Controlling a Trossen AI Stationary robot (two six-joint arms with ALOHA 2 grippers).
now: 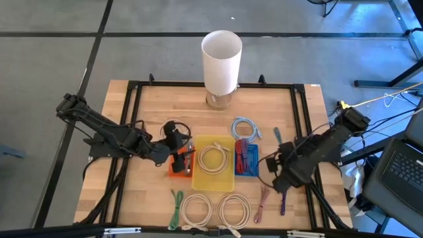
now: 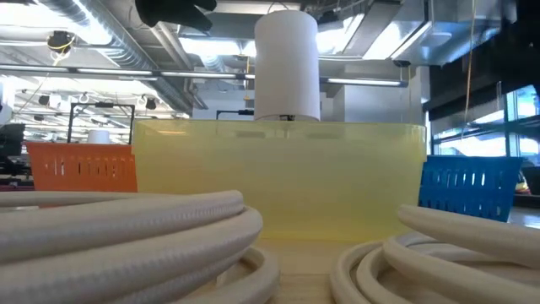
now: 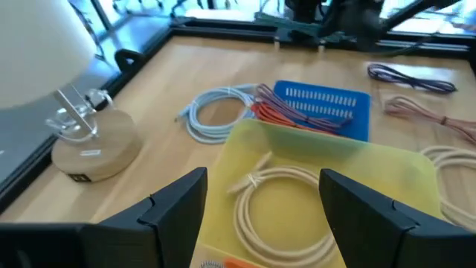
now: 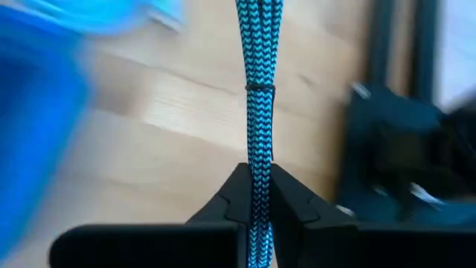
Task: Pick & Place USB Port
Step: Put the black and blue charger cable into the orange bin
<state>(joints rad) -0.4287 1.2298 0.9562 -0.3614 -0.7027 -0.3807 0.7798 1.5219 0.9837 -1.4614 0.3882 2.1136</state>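
Your left tool (image 1: 187, 158) hangs released over the orange plastic bin (image 1: 177, 166), beside the yellow plastic tray (image 1: 213, 180) at the table middle. Your right tool (image 4: 259, 195), near the right edge, is clenched on the teal braided USB cable (image 4: 259, 89). The pick looks done; next, I think, lift it and carry it to a bin.

Bright even light, soft shadows, right wrist view blurred – low view's near cable coils (image 2: 126, 224) out of focus
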